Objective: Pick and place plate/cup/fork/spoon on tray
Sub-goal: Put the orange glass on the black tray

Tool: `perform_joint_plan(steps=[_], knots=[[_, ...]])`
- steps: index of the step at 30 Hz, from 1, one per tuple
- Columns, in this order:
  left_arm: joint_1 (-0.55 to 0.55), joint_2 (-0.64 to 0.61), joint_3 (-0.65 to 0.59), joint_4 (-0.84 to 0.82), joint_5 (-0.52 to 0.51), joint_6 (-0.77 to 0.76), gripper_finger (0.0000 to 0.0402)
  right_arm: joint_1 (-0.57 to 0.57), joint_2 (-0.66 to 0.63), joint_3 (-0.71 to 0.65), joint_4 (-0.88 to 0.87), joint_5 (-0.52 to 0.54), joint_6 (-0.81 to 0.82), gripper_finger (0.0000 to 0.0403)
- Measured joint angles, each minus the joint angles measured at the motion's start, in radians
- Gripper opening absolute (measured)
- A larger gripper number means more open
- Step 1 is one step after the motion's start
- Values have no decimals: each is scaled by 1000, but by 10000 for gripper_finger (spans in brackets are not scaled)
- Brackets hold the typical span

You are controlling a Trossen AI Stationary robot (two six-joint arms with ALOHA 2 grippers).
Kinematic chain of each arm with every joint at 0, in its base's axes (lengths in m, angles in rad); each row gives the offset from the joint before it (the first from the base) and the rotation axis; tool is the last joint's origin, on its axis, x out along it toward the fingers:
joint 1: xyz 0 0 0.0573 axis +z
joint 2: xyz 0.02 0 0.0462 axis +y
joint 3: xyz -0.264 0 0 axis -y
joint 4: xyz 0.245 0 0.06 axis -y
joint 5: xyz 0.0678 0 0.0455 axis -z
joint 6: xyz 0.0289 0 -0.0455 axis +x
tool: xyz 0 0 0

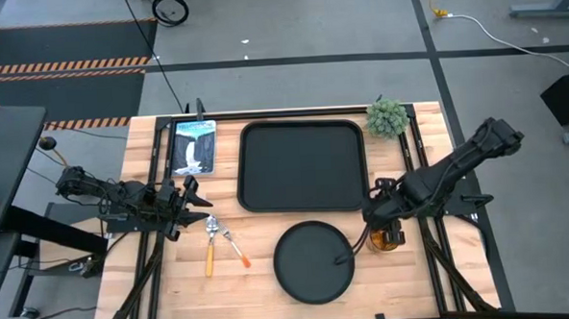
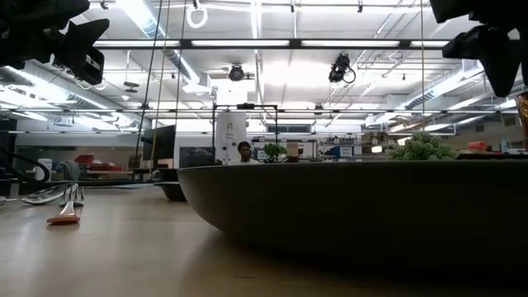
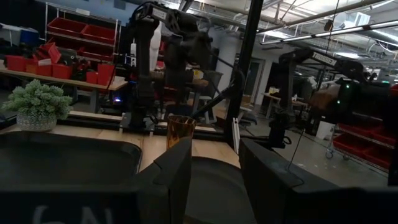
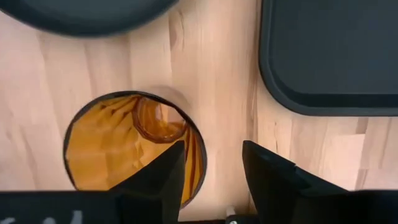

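My right claw [image 4: 211, 171] hung spread over the cup [image 4: 130, 149], one finger inside its rim — set for a rim pinch. Cup stood on the bench [image 1: 414, 269] beside the plate [image 1: 313, 262], near the tray [image 1: 302, 165]. Left claw [image 1: 192, 204] waited, spread, left of the tray.

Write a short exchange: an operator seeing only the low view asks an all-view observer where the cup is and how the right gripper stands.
Operator: Where is the cup?
Observer: The cup stands on the table just right of the plate, off the tray.
Operator: And the right gripper?
Observer: The right gripper is open above it, one finger over the cup's mouth, the other outside the rim; the left gripper waits open at the table's left.
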State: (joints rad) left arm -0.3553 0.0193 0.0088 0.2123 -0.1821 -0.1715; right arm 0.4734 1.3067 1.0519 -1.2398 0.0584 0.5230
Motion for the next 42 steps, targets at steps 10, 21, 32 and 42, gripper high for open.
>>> perform_joint_plan(steps=[10,21,32,42], knots=[[0,0,0,0,0,0,142,18,109,-1,-16,0,-58,164],[0,0,0,0,0,0,142,15,132,-31,26,-25,-94,81],[0,0,0,0,0,0,142,-15,96,-31,8,-72,-118,17],[0,0,0,0,0,0,142,-188,49,83,-199,-65,-173,10]])
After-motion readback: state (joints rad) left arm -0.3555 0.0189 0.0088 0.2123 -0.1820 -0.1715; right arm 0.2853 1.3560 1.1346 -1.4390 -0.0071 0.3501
